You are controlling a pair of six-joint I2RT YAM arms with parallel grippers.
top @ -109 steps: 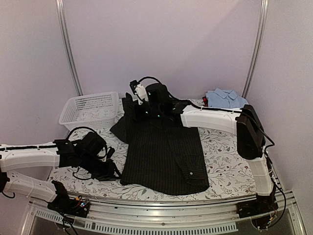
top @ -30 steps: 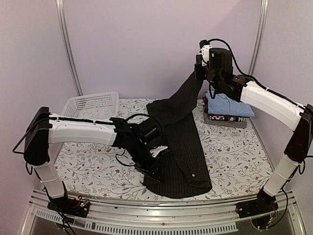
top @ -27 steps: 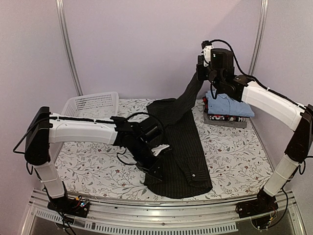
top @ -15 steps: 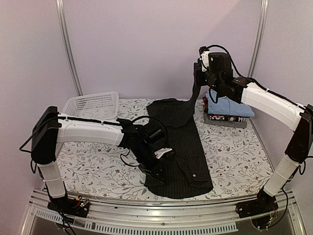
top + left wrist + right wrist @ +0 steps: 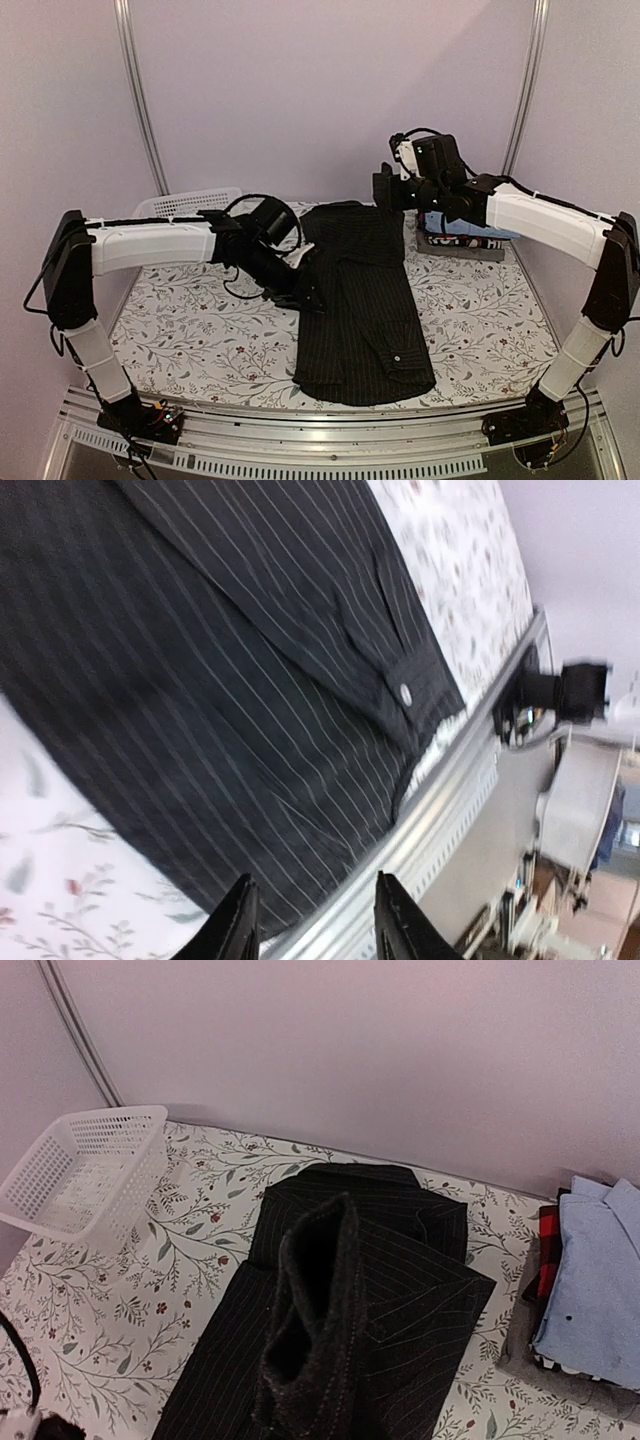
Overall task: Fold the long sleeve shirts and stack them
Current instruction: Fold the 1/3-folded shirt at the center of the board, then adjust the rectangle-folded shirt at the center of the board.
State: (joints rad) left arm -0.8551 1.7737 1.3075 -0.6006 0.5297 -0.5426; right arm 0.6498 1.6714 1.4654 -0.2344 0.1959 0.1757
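My right claw point(image 5: 383, 192) grips the black pinstriped cloth shirt point(image 5: 365, 300) at its one o'clock; left claw point(image 5: 315, 925) parted at its nine.

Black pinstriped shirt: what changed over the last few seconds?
The right end effector, shut on part of the black pinstriped cloth shirt, raised it high and still holds it up. The left end effector folded the shirt's left edge inward, then opened and drew back. The white plastic mesh basket and folded light blue shirt stayed put.
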